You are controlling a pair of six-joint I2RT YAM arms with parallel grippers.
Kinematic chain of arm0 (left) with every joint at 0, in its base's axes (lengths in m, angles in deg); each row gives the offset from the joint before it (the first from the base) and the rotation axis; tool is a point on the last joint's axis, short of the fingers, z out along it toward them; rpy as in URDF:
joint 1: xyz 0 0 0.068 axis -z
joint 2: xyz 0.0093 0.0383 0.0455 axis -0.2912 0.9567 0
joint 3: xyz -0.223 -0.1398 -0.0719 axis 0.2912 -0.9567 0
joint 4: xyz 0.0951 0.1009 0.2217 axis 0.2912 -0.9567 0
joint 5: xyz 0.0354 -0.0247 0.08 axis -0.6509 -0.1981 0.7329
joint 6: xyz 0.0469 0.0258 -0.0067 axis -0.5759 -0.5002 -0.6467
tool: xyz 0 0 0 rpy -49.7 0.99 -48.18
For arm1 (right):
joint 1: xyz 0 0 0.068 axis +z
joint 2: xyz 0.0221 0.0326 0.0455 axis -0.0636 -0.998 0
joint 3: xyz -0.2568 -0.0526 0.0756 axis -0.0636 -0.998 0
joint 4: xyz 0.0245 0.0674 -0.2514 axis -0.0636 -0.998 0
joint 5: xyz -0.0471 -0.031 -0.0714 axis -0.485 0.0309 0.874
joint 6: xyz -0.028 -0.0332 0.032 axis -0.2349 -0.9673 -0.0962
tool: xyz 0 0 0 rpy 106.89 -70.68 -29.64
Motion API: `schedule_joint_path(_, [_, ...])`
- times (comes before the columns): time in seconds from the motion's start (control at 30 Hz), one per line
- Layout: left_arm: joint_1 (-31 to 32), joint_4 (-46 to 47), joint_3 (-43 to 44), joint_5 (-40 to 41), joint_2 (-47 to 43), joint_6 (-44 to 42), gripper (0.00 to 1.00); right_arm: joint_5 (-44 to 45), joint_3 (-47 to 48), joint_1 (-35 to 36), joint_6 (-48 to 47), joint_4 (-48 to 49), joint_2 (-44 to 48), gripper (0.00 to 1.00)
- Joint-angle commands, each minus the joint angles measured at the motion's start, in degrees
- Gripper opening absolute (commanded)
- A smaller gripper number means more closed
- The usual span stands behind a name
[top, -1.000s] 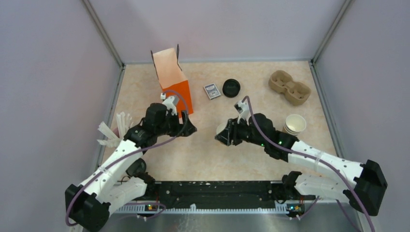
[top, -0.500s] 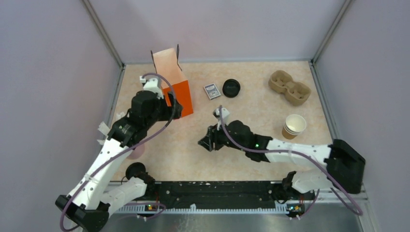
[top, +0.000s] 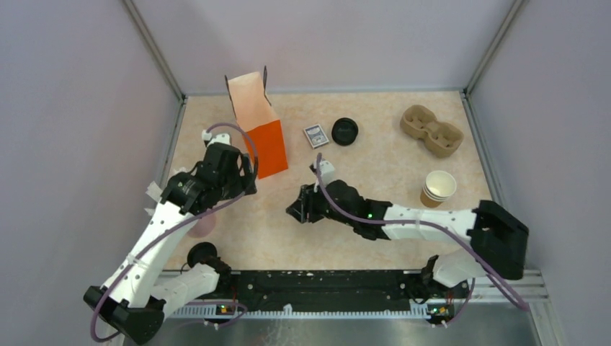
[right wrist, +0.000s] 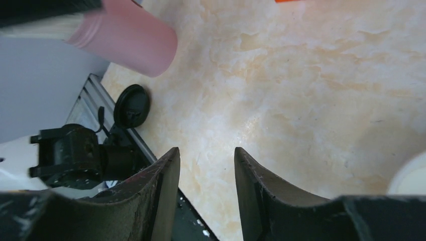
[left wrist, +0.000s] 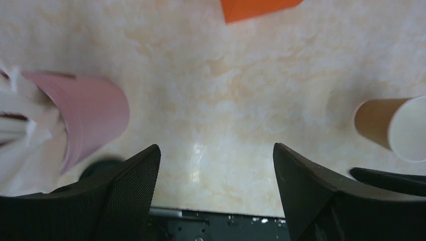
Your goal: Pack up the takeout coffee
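Currently: right gripper [right wrist: 206,150] has its jaws partly apart, with bare table [right wrist: 301,100] showing between them and nothing gripped. Left gripper [left wrist: 216,148] is spread wide and likewise empty. In the top view it hovers left of centre, just beside the orange bag [top: 268,148].

Takeout coffee [left wrist: 392,129]: at the right edge of the left wrist view, mouth turned toward the frame edge, but apparently standing upright. A dark part, probably the right gripper, lies just below it. The lower right corner of the right wrist view shows a white curve, likely its rim, outside the jaws. Touching or not: cannot tell. In the top view I cannot find it; the right arm probably hides it.

Risks, as judged:
- Cup is outside the jaws. Closing now grabs air, or a finger nudges the cup and it tips over.
- Paper wall is soft, so a hard pinch across the mouth could crush it.
- Black lid [top: 345,131] lies well apart at upper centre, so the cup could get bagged unlidded.
- Left gripper is close to the bag and a sideways sweep could topple it.
- Pink cup [left wrist: 90,115] at left could be clipped.
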Motion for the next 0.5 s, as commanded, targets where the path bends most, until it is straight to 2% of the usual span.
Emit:
schedule_joint_path(0.0, [0.2,-9.1,-5.8,-3.7,-1.0,10.6,0.85,5.8,-4.5,0.4,-1.2,3.3,12.4,0.44])
schedule_joint_path(0.07, [0.2,-8.7,-11.1,-6.2,-1.1,14.4,0.85,7.2,-5.9,0.4,-2.6,2.4,16.5,0.44])
schedule_joint_path(0.2, [0.1,-11.1,-19.7,-2.6,2.7,22.8,0.85,8.4,-7.1,0.4,-5.7,-0.6,23.4,0.45])
schedule_joint_path(0.3, [0.1,-13.5,-21.6,0.7,7.4,26.9,0.87,9.4,-8.0,0.4,-7.7,-2.5,28.1,0.46])
schedule_joint_path(0.4, [0.1,-12.8,-21.6,0.0,9.6,30.1,0.87,10.0,-9.2,0.3,-9.1,-4.1,32.6,0.47])
schedule_joint_path(0.47, [0.2,-12.3,-23.6,0.0,9.7,35.6,0.88,10.3,-9.7,0.3,-10.1,-5.1,35.0,0.47])
